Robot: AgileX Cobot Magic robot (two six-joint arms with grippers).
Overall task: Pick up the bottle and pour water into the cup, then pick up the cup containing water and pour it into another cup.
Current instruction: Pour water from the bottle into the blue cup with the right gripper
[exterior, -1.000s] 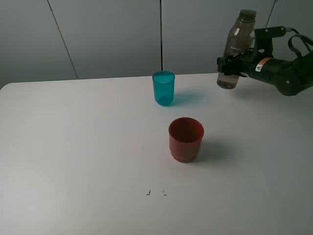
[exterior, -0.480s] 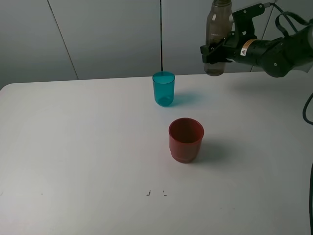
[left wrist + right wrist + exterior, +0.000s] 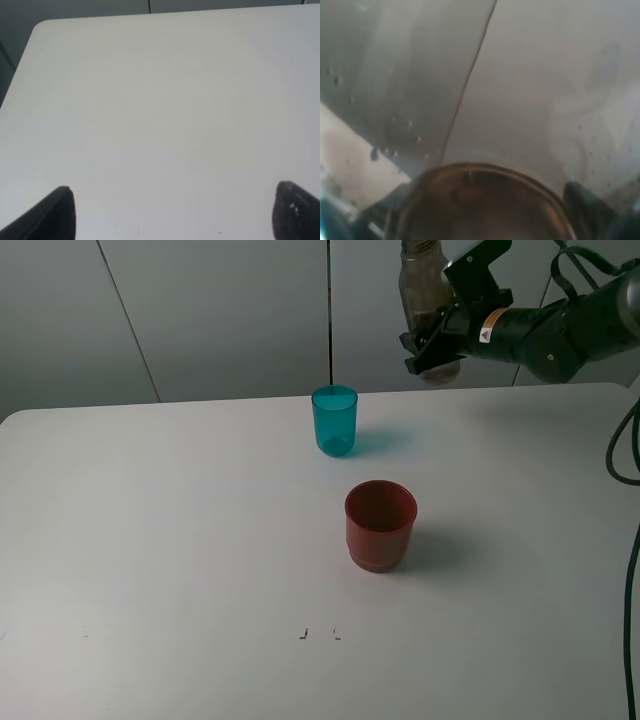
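Note:
My right gripper (image 3: 432, 348) is shut on the smoky grey-brown bottle (image 3: 422, 295) and holds it in the air, high at the back right, above and to the right of the teal cup (image 3: 334, 420). The bottle leans slightly and its top is cut off by the frame edge. The bottle fills the right wrist view (image 3: 480, 200). The teal cup stands upright near the table's back edge. The wide red cup (image 3: 380, 525) stands upright in front of it, near the table's middle. My left gripper (image 3: 172, 212) is open over bare table; it is outside the exterior view.
The white table (image 3: 160, 540) runs to a grey panelled wall (image 3: 220, 310) at the back. Small dark marks (image 3: 318, 634) lie on the table in front of the red cup. The right arm's cable (image 3: 625, 450) hangs at the right edge.
My right gripper has lifted the bottle higher and carried it left, closer to above the teal cup. Both cups have stayed in place.

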